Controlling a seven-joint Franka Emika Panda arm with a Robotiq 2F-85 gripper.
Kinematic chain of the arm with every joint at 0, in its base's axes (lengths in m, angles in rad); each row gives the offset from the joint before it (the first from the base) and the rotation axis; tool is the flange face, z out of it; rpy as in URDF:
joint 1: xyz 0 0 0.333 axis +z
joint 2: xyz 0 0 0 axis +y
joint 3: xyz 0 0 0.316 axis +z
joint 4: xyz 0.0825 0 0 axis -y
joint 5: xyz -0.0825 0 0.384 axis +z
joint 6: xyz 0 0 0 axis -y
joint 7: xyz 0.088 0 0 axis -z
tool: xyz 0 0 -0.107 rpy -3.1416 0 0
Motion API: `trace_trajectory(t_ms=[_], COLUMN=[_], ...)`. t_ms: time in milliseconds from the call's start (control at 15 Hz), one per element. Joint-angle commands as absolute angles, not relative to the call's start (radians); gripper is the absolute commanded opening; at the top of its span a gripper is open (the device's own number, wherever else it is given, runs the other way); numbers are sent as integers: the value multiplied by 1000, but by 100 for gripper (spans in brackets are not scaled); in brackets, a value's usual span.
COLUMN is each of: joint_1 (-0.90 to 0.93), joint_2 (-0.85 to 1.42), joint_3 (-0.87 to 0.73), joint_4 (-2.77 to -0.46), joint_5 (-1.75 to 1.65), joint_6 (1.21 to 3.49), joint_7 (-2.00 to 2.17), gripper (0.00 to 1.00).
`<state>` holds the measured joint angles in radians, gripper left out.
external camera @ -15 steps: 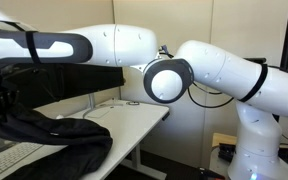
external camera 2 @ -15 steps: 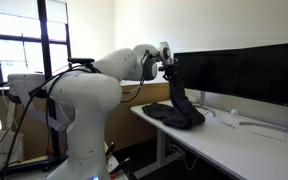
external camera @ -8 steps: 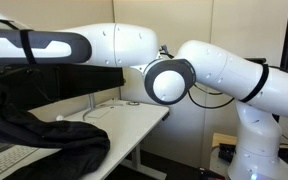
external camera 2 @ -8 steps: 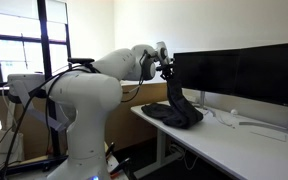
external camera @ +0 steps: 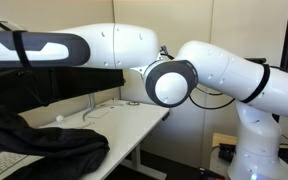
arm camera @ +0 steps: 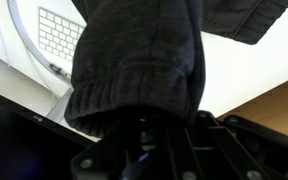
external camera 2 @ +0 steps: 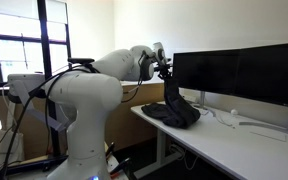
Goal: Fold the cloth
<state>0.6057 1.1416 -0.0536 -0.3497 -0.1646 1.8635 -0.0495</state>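
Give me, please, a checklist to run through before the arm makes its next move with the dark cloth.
1. Grip: the end effector holds the cloth, which hangs from it: ok.
2. Cloth spread flat for folding: most of it lies bunched on the desk: not ok.
3. Clearance to the monitors: they stand close beside the lifted cloth, but the gap is unclear: cannot tell.
4. Keyboard free of the cloth: the wrist view shows it beside the hanging fabric, but not whether they touch: cannot tell.
5. How the jaws sit on the fabric: hidden by the cloth in the wrist view: cannot tell.
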Motion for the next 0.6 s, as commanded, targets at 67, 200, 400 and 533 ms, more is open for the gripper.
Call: trace_trajectory(t_ms=[67, 200, 400, 533], joint_1=[610, 605, 587, 601], joint_2=[1155, 1163, 1182, 1181], joint_3=[-44, -29, -7, -25], joint_4=[-352, -360, -374, -371], joint_5=[-168, -156, -145, -163], joint_6=[1918, 1918, 1918, 1899], joint_7=[-28, -50, -114, -68], gripper=[5, 5, 5, 9])
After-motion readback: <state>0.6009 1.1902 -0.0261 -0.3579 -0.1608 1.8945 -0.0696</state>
